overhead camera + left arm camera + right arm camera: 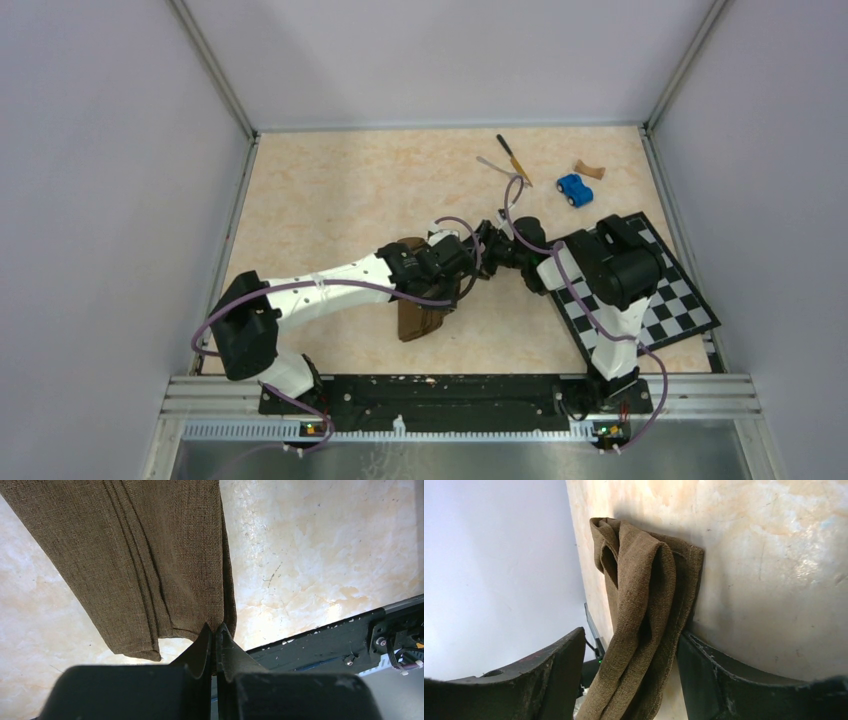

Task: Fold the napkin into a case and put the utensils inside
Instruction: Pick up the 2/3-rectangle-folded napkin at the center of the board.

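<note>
Mid-table on the beige marbled tabletop [330,190], the napkin [150,555] is dark brown coarse-weave cloth, folded lengthwise into a narrow layered strip with parallel creases (not a tidy pouch; one end is bunched and rolled over). Left gripper [215,630] is fully closed, its black wedge-shaped tips pinching the strip's hem by one corner. Right gripper [631,640] is spread wide, straddling the bunched end. One finger [714,675] touches the cloth edge and the other stands off with a gap, so no clamp. Knife [515,158], slim with a dark handle and yellow-orange blade, lies near the far edge, the thin silver fork [493,166] just beside it, both well apart from the napkin. Blue toy car [573,188] and the black-and-white checkered board [690,300] sit to the right.
</note>
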Tool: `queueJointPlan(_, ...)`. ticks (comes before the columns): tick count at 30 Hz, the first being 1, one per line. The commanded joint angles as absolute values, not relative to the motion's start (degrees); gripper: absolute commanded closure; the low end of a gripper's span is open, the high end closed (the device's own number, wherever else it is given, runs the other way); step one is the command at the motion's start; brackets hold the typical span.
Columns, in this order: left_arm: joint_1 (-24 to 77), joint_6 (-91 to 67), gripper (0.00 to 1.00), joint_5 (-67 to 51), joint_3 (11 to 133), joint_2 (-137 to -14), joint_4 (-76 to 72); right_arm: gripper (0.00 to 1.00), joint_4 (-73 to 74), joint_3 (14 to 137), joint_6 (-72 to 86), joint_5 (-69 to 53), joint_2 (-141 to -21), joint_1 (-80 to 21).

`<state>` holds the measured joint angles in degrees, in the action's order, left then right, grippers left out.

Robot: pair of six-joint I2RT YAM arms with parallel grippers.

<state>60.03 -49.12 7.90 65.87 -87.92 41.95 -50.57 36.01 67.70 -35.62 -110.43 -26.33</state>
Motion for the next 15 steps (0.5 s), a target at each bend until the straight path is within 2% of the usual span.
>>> queueJointPlan(1, 59.9, -47.7, 1.00, 7.4, 66.3, -88.6, 39.8, 0.37, -53.0, 36.1, 67.3, -33.9, -112.4, -25.8)
queueJointPlan(7, 59.9, -47.3, 1.00, 6.3, 66.7, -89.9, 38.7, 0.50, -53.4, 35.5, 64.6, -33.1, -111.2, -25.7)
queueJointPlan(11, 59.8, -47.3, 1.00, 5.6, 66.5, -91.1, 38.0, 0.55, -51.9, 35.0, 62.6, -32.6, -108.9, -25.8)
queueJointPlan(13, 59.8, -47.2, 0.98, 4.6, 66.2, -91.5, 36.9, 0.64, -51.3, 35.0, 62.0, -32.4, -108.0, -25.7)
queueJointPlan(15, 59.5, -47.3, 0.93, 3.2, 66.2, -91.7, 35.9, 0.79, -51.3, 35.3, 61.4, -32.6, -107.9, -25.8)
